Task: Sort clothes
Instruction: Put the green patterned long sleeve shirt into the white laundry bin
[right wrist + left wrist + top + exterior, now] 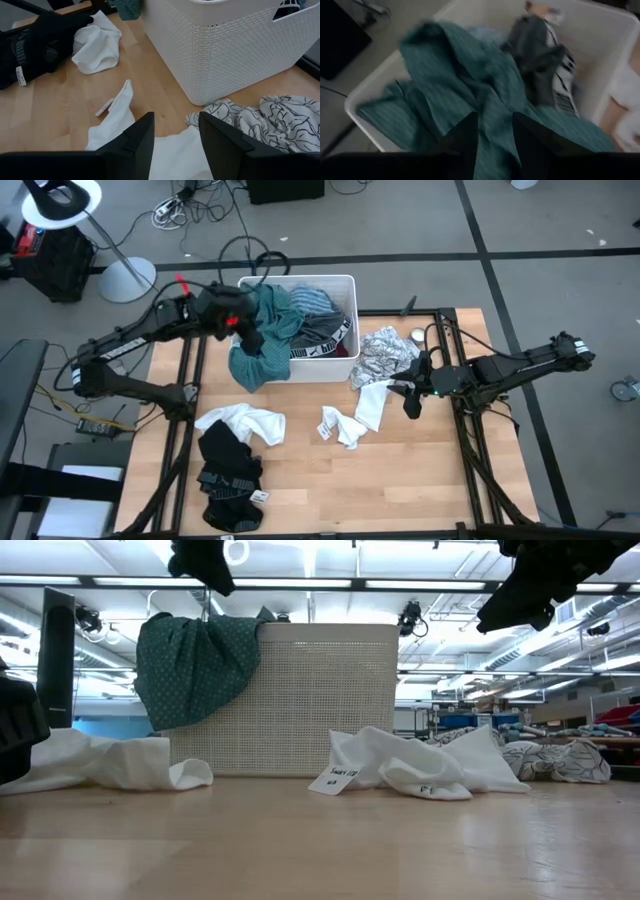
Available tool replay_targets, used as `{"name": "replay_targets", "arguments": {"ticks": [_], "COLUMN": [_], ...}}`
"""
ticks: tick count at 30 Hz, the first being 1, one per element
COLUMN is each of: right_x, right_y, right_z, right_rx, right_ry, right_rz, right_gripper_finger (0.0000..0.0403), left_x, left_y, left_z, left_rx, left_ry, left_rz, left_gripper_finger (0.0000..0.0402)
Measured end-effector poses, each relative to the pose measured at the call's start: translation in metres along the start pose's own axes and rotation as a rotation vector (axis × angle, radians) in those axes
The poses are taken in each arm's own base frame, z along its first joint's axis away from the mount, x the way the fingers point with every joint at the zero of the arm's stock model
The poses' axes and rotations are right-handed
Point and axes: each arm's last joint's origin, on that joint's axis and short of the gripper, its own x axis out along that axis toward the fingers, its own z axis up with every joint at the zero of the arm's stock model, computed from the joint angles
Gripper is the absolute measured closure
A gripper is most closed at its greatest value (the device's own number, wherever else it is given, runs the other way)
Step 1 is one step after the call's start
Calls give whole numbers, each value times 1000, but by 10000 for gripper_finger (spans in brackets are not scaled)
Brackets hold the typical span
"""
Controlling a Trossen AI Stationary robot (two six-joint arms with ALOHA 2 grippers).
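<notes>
Left pincer (250, 332) above tub (345, 282) front-left corner, fingers apart, nothing held. Teal garment (262, 340) draped over tub rim, part inside. Right pincer (411, 402) fingers apart, hovering over white garment (372, 402) on counter (400, 480). Black garments (228, 470) lying on counter's near-left part.

The left arm reaches from the table's left edge toward the far side, its elbow bent low near the near-left and its forearm running diagonally up to the wrist. The left gripper (492, 135) points downward, its two dark fingers (465, 137) parted with a clear gap between them, nothing clamped. The right arm stretches in from the right edge, nearly straight and level, wrist angled down. The right gripper (175, 135) hovers above the tabletop, its fingers (137, 137) spread apart and empty.
</notes>
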Motion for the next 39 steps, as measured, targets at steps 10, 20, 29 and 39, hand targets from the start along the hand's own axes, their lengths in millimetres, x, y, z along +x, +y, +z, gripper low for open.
{"name": "replay_targets", "arguments": {"ticks": [10, 20, 29, 39], "right_x": [0, 0, 0, 0], "right_y": [0, 0, 0, 0], "right_z": [0, 0, 0, 0], "right_rx": [0, 0, 0, 0], "right_ry": [0, 0, 0, 0], "right_rz": [0, 0, 0, 0], "right_gripper_finger": [247, 247, 247, 247], "left_x": [0, -6, -6, -8], "left_y": [-37, -59, -75, -97], "left_z": [-52, -94, -119, -160], "left_rx": [-50, -123, -154, -292], "left_ry": [72, 50, 51, 43], "left_rz": [-51, -84, -79, -89], "left_gripper_finger": [275, 275, 275, 275]}}
